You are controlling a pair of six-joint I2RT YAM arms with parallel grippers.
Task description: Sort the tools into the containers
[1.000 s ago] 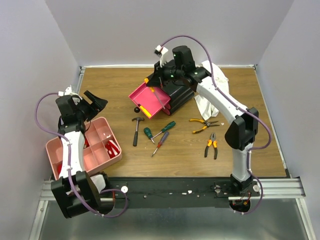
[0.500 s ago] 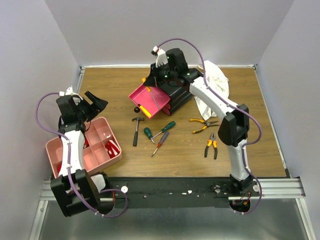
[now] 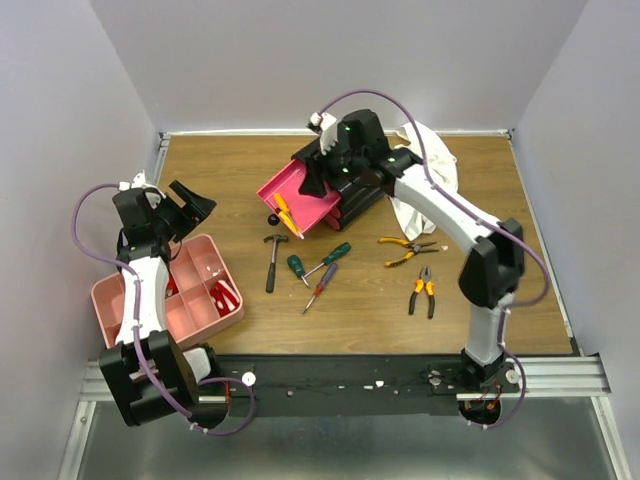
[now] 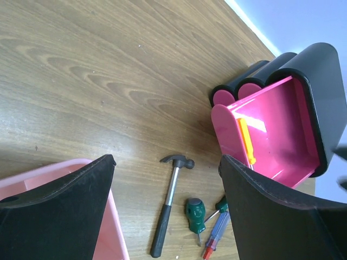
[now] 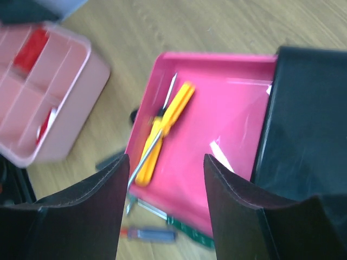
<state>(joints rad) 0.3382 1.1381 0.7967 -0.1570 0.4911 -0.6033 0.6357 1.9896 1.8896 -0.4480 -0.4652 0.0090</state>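
The black box (image 3: 362,192) has its top magenta drawer (image 3: 300,190) pulled out. Two yellow-handled screwdrivers (image 5: 162,130) lie loose in that drawer (image 5: 217,162). My right gripper (image 5: 165,173) hovers just above the drawer, open, with nothing between its fingers. My left gripper (image 4: 167,158) is open and empty, high above the pale-pink tray (image 3: 170,300). On the table lie the hammer (image 3: 272,262), a stubby green screwdriver (image 3: 295,266), a longer green one (image 3: 330,258), a purple one (image 3: 322,285) and two pairs of pliers (image 3: 408,250), (image 3: 424,290).
A white cloth (image 3: 425,170) lies behind and right of the black box. The tray holds red items (image 3: 225,297) in its compartments. The two lower drawers (image 4: 238,92) are closed. Walls enclose the table on three sides.
My right gripper has opened and let a yellow screwdriver fall into the open drawer. It has pulled back a little toward the box. The left arm has not moved.
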